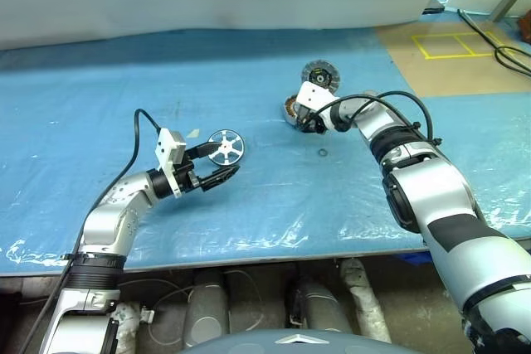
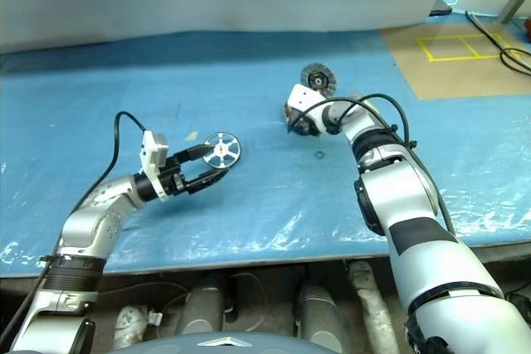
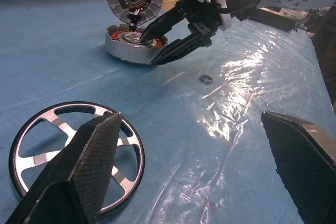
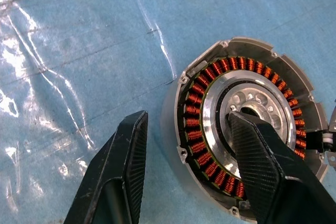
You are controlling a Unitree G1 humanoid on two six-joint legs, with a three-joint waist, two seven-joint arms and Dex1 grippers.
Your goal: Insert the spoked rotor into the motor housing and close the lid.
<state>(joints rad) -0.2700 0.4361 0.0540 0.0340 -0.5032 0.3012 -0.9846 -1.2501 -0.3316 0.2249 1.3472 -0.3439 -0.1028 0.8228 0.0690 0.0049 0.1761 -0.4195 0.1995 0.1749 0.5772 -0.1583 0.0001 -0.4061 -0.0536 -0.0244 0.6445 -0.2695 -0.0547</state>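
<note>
The spoked rotor [image 1: 226,147] lies flat on the blue sheet, a shiny silver wheel with open gaps. My left gripper [image 1: 226,158] is open wide and level just over it; in the left wrist view one finger [image 3: 86,166] covers part of the rotor [image 3: 58,109]. The motor housing [image 4: 210,82] sits further back with its copper windings facing up. My right gripper [image 4: 187,115] is open and straddles its wall: one finger over the central hole, the other outside with a small gap. The lid [image 1: 319,77] stands on edge behind the housing, finned dark face showing.
A small metal ring [image 1: 322,153] lies on the sheet near the right gripper. The blue plastic-covered table [image 1: 99,80] ends at a front edge below my arms. Tan floor with yellow tape [image 1: 452,43] and black cables lies at the back right.
</note>
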